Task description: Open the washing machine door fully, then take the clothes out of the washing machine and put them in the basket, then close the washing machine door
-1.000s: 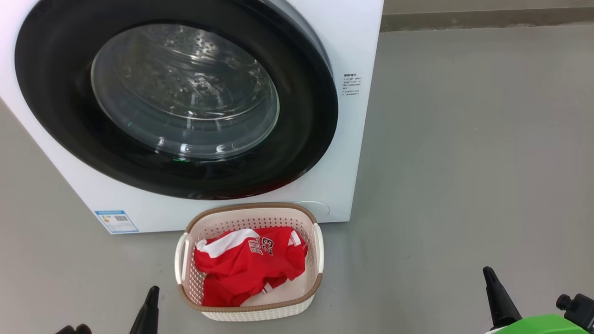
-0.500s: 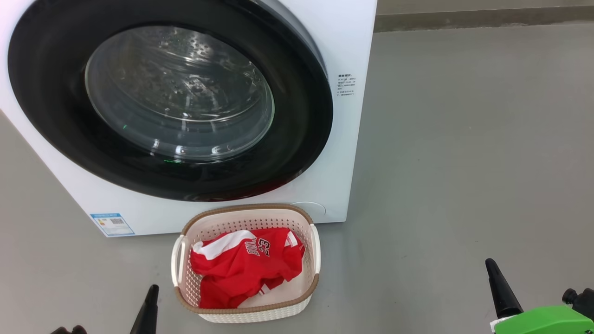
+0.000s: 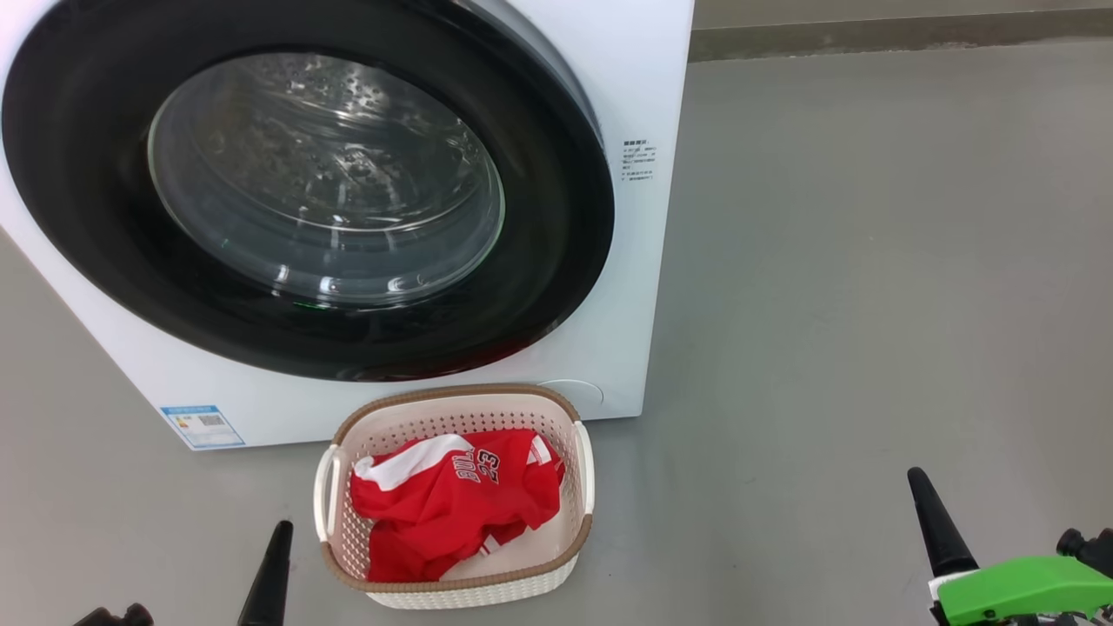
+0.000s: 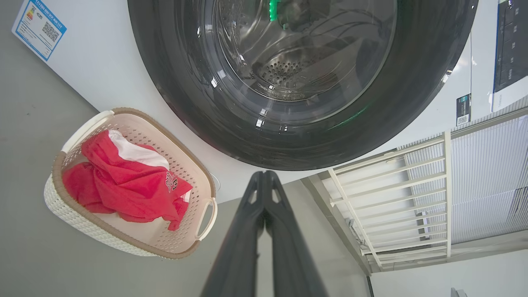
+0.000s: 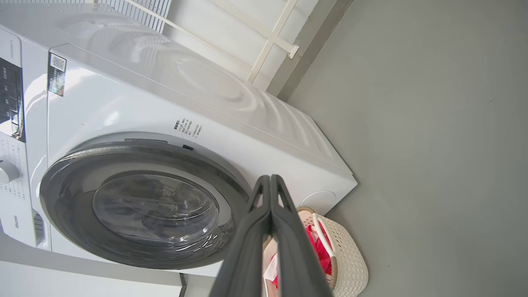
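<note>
Washing machine: big white front-loading box (image 3: 648, 78), standing on the grey floor (image 3: 869, 261).
Washing machine door: large round door with a glossy black rim and a bulging clear glass window (image 3: 556, 217); it lies against the front of the machine, and the perforated steel drum shows through the glass.
Label: small blue sticker (image 3: 202, 426) at the lower left corner of the machine front.
Basket: small cream-white perforated plastic basket with a brown woven-look rim (image 3: 452, 594); on the floor just in front of the machine, below the door.
Clothes: bright red sports garments with white trim (image 3: 435, 522); crumpled inside the basket, white lettering and the number 23 facing up.
Left gripper (image 4: 263, 175): both long dark fingers pressed together, nothing between them; near the basket's left side, not touching it.
Right gripper (image 5: 270, 178): fingers pressed together, holding nothing; well apart from the basket on its right side, above bare floor.
</note>
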You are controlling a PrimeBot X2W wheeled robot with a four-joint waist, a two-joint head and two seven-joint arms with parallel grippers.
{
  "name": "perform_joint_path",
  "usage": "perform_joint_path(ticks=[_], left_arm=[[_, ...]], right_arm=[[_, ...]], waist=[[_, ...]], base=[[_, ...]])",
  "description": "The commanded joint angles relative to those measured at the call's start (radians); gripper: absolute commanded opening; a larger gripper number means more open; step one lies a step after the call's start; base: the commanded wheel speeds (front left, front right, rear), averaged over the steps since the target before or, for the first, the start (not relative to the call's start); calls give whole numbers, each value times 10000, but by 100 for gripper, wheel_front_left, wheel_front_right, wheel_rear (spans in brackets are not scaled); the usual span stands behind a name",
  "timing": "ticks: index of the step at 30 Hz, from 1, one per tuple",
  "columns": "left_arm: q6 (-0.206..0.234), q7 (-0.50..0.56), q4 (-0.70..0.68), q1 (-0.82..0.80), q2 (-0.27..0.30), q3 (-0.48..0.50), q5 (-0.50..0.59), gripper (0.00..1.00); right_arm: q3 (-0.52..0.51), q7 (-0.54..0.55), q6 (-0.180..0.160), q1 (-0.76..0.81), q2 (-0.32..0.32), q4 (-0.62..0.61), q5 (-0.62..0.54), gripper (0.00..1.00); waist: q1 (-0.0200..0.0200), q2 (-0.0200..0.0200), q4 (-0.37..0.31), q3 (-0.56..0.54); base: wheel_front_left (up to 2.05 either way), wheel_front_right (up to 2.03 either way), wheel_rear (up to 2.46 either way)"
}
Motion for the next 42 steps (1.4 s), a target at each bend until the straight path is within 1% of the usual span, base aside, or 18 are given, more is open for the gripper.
perform_joint_path(ticks=[1,35,42], left_arm=[[-49,62,-282,-499,61,314,-194,0],[-68,1053,-345,-923,-195,840,-3568,0],[-71,1210,-355,-990,-237,924,-4098,0]], right_arm=[[51,49,-6,-532,-100,-320,271,0],[-203,1054,-9,-1208,-86,-518,3458,0],[-243,1212,-9,-1314,-84,-549,3960,0]], waist=[[0,0,-8,-2],[0,0,-334,-47],[0,0,-385,-54]], base=[[0,0,0],[0,0,0],[0,0,0]])
